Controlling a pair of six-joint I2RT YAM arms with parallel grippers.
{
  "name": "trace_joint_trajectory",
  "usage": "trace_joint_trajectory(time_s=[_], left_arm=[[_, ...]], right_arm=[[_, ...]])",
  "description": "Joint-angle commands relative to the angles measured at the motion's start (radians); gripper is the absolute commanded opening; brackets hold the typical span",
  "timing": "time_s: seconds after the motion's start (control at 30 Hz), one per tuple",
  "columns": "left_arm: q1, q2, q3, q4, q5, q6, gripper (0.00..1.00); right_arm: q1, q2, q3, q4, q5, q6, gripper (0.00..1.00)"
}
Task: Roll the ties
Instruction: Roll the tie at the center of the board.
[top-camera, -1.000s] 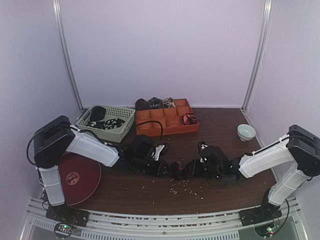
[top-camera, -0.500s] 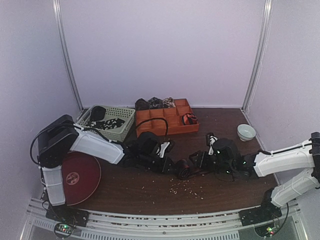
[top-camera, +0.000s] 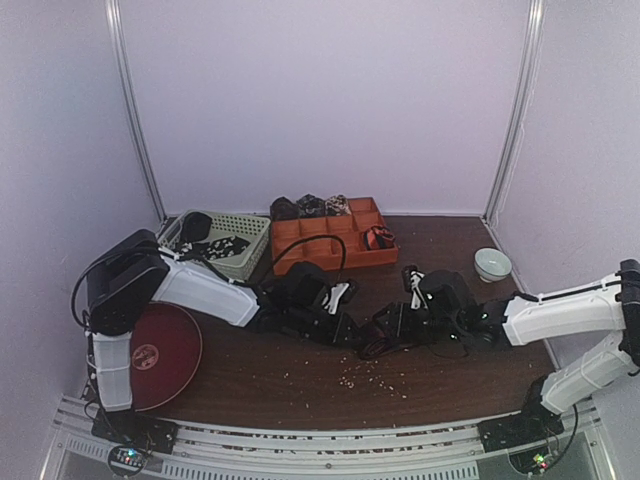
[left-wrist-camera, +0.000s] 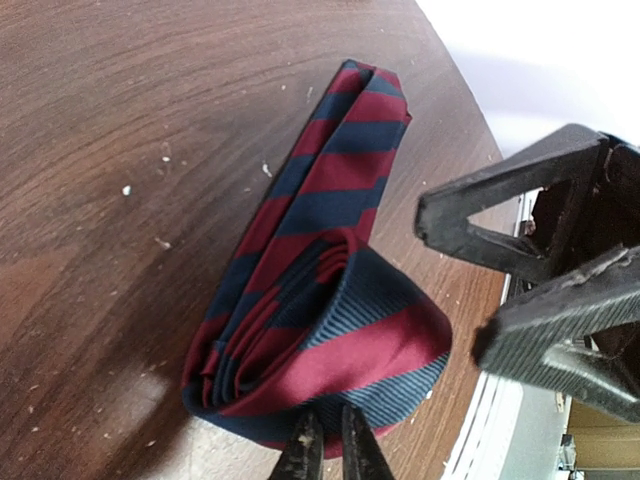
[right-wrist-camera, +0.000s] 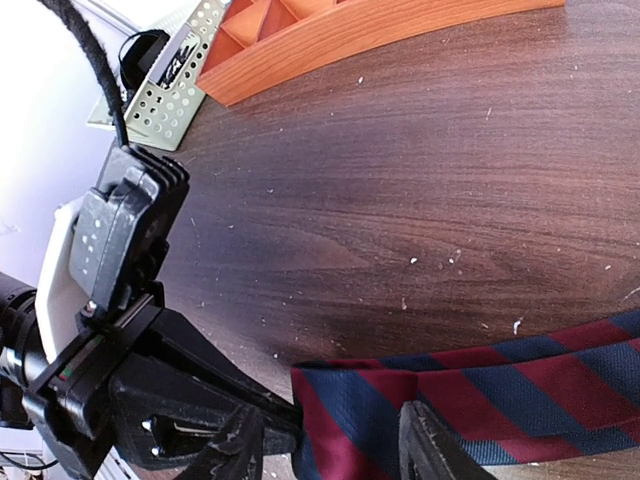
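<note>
A red-and-navy striped tie (left-wrist-camera: 330, 330) lies on the brown table, its near part wound into a loose coil and its tail running away flat. My left gripper (left-wrist-camera: 325, 445) is shut on the coil's outer layer at the near edge. In the right wrist view the same tie (right-wrist-camera: 480, 385) stretches off to the right. My right gripper (right-wrist-camera: 330, 450) stands open astride its end, one finger on each side. From above, both grippers meet mid-table: left gripper (top-camera: 348, 332), right gripper (top-camera: 388, 335), the tie (top-camera: 367, 347) between them. More ties sit in and behind the tray (top-camera: 378, 238).
An orange compartmented tray (top-camera: 330, 250) stands at the back centre, with a pale green lattice basket (top-camera: 240, 262) to its left holding dark speckled fabric. A white bowl (top-camera: 492, 264) is at the right and a dark red plate (top-camera: 160, 350) at the near left. Crumbs dot the table.
My right gripper has opened wider and has risen a little. The left arm and the coil have shifted slightly to the right.
</note>
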Motion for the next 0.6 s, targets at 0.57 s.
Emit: trace_joint_trajectory(time_s=[0.57], left_arm=[[0.05,-0.091,-0.108,-0.045,-0.09,0.025,0.09]], right_arm=[[0.017,0.181,-0.047,0.123,-0.09,0.118,0.37]])
